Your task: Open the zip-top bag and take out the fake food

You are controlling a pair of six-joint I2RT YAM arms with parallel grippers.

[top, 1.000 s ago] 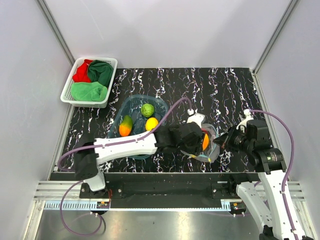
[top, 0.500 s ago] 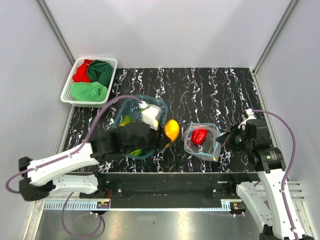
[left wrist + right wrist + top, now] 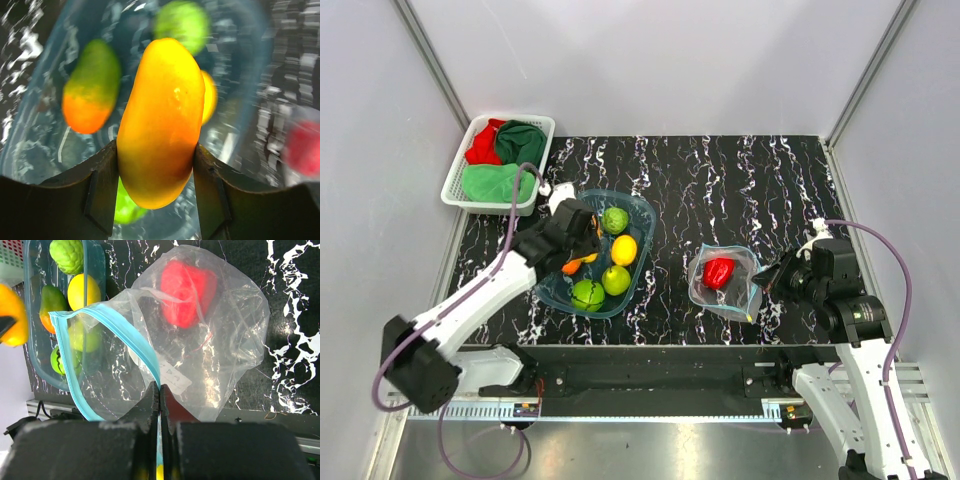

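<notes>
Over tub [image 3: 642, 225] of fruits [image 3: 623, 249], left fingers [image 3: 102, 192] clamp mango [image 3: 160, 120], right fingers [image 3: 147, 407] pinch bag [image 3: 235, 340] holding red fruit [image 3: 187, 292]

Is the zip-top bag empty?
No, a red fruit lies inside the bag, visible through the clear plastic in the right wrist view.

1. Bare counter [image 3: 670, 262] lies between the blue tub [image 3: 642, 208] and the zip-top bag [image 3: 745, 295].
2. The right claw [image 3: 767, 281] blocks the bag's right edge.
3. The left claw [image 3: 156, 165] and its mango [image 3: 160, 120] hang over the fruits [image 3: 623, 249] crowding the tub.
</notes>
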